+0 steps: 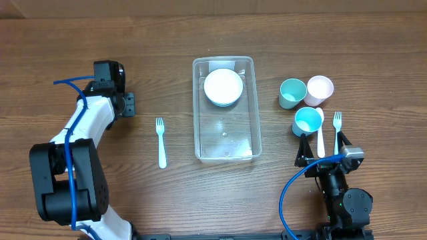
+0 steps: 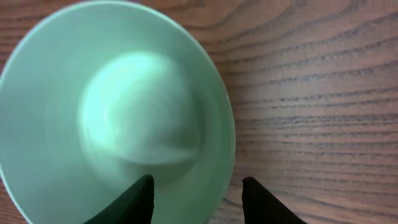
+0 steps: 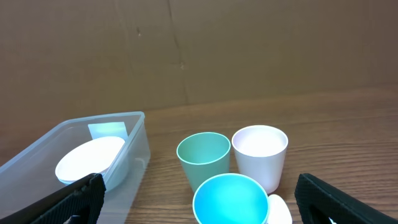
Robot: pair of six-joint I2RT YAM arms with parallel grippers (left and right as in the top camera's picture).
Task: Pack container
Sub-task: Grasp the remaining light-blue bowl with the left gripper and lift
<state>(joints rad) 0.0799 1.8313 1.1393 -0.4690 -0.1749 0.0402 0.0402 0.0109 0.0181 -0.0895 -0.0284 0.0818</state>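
- Firstly, finds the left gripper (image 2: 198,198) with jaws apart, straddling the rim of a pale green bowl (image 2: 106,106): one finger (image 2: 134,202) over the bowl's inside, the other over the bare wood of the table (image 2: 323,93).
- Cannot tell whether either finger touches that rim.
- Places this gripper, from overhead, toward the left edge and nearer the far edge than the near one, at the end of the left arm (image 1: 87,123), with the bowl hidden in that view.
- Finds the right gripper (image 1: 322,148) with jaws spread wide and gripping nothing, close to the near edge, right of the middle.
- Shows between those fingers the handle of a white spoon (image 1: 320,137), lying flat.
- Sets a light blue fork (image 1: 337,127) just beside the spoon on the right-edge side, tines to the far edge.
- Puts a blue cup (image 1: 307,121) just beyond the gripper, upright, with the spoon's head just beside its rim.
- Lines up a teal cup (image 1: 291,93) and a white cup (image 1: 319,90) side by side farther toward the far edge, both upright.
- Locates the container (image 1: 227,137) in the middle of the table, well apart from both grippers, upright, long sides running from far edge to near edge.
- Holds a white bowl (image 1: 223,87) inside, at the end toward the far edge.
- Leaves a pale fork (image 1: 161,142) flat between the container and the left arm, touching neither.
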